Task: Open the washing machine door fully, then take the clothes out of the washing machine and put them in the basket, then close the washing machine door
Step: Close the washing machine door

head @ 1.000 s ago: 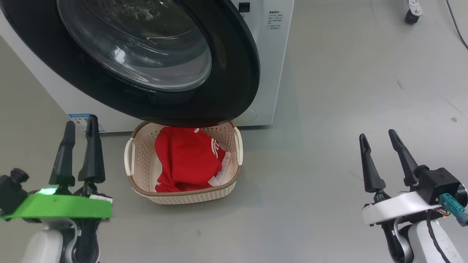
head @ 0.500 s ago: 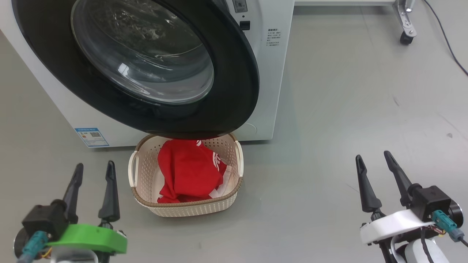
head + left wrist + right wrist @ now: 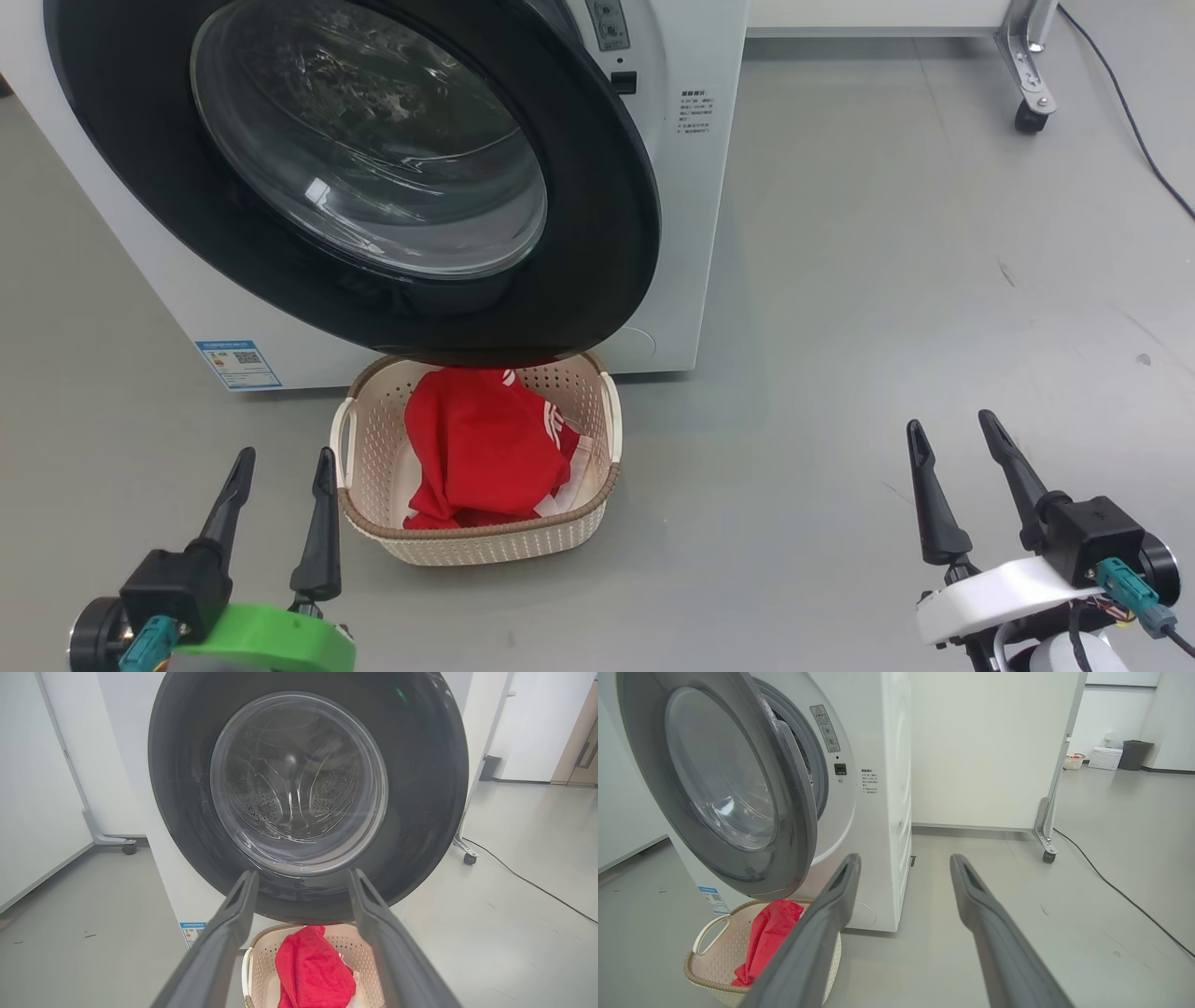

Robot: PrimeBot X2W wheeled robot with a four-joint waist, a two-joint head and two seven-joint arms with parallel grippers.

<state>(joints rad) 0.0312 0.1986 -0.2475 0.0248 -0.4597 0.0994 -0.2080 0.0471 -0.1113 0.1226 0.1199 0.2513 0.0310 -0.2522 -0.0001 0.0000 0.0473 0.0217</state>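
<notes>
The washing machine door [image 3: 597, 233], black-rimmed with a clear glass bowl, stands ajar on the white washing machine [image 3: 695, 233]; a gap shows behind the door [image 3: 794, 812] in the right wrist view. Its lower edge overhangs the cream basket [image 3: 467, 546] on the floor. Red clothes [image 3: 485, 448] with white stripes lie in the basket. My left gripper [image 3: 287, 453] is open and empty, just left of the basket, facing the door [image 3: 420, 788]. My right gripper [image 3: 948, 420] is open and empty, far to the right over bare floor. The basket [image 3: 261, 961] and clothes [image 3: 313, 970] also show between my left fingers.
A white partition [image 3: 985, 742] on a wheeled metal foot [image 3: 1027, 112] stands behind the machine to the right. A black cable [image 3: 1134, 121] runs over the grey floor. A blue label [image 3: 238, 364] marks the machine's lower left.
The head view has shifted and shows more of the machine. My left gripper has dropped lower in view and come nearer the basket. Both grippers remain open.
</notes>
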